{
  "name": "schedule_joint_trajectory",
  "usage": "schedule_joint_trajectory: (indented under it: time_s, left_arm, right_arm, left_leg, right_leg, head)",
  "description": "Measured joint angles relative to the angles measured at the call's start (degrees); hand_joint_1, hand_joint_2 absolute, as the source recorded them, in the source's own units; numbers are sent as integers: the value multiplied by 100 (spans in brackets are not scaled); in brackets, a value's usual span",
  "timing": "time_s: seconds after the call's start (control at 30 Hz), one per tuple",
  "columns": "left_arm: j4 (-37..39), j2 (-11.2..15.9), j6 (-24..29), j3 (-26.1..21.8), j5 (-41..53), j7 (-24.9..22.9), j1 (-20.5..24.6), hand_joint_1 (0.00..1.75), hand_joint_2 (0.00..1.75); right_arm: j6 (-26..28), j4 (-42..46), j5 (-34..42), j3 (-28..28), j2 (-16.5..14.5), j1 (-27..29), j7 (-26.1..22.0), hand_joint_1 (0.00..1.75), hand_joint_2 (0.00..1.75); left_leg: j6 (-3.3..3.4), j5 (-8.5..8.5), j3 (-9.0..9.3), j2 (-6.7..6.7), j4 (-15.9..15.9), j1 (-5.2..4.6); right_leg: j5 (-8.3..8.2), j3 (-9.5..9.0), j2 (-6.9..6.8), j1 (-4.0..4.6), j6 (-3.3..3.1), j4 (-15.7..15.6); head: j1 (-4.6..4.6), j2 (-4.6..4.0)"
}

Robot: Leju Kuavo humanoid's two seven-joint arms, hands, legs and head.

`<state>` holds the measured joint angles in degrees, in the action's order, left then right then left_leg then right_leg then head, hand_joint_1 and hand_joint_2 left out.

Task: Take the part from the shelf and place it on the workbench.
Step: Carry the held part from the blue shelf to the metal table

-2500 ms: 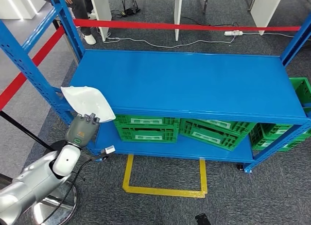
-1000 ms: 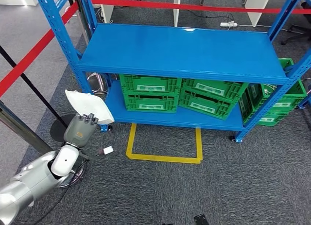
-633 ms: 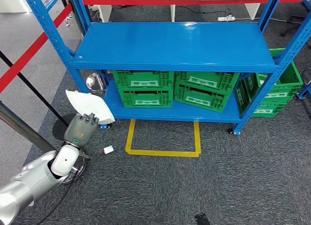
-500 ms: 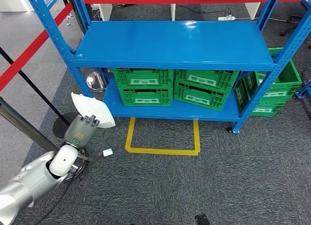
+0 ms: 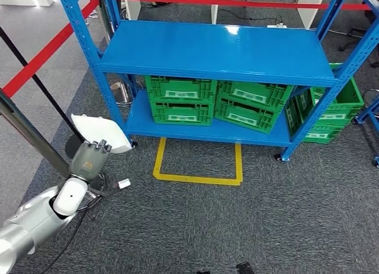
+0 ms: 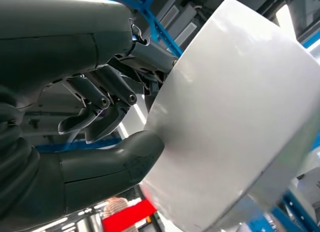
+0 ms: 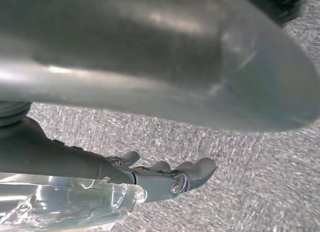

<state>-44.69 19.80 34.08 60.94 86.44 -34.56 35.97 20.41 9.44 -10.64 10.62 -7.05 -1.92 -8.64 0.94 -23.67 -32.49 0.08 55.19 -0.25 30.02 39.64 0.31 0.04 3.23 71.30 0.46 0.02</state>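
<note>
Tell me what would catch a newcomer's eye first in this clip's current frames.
First, the white part held up in the left hand above the grey carpet, left of the blue shelf. Next, the green crates packed on the shelf's lower level, and the yellow floor marking before it.

The shelf point(image 5: 214, 52) stands ahead on the floor point(image 5: 268, 226). Crates point(image 5: 181, 99) sit side by side on its lower level, another crate point(image 5: 344, 111) at its right end. A taped outline point(image 5: 196, 167) lies on the floor before it. At the shelf's front left, the left hand point(image 5: 88, 160) holds the part point(image 5: 99, 132) above the floor.
</note>
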Motion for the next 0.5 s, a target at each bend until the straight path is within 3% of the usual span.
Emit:
schedule_joint_trajectory:
  time_s: [0.07,0.13,0.27,0.5]
  left_arm:
    - [-37,141,29,-1,0,-86,-59,175,175]
    - [-113,310,29,-3,0,-140,-87,175,175]
    - [-292,607,-35,-8,0,-127,-114,175,175]
    - [-675,983,-260,-121,0,219,-28,175,175]
  right_arm:
    - [2,0,-45,2,-27,-14,20,0,0]
    - [4,0,-77,5,-62,-32,27,0,0]
    - [-32,0,-121,11,-110,-23,37,0,0]
    - [-156,0,-140,13,-119,-35,16,0,0]
  left_leg:
    - [-41,19,-37,-1,36,-2]
    - [-79,47,-100,-4,81,-20]
    - [-9,147,-188,-9,71,-24]
    - [-199,273,-261,-8,-8,22]
  right_leg:
    - [-261,-504,9,-17,-1,-795]
    - [-350,-768,27,-24,-52,-1277]
    - [-404,-710,39,-1,-161,-1330]
    - [-488,-598,32,54,-272,-1326]
  head:
    - [2,0]
    - [-5,0]
    - [-17,-1]
    - [-14,0]
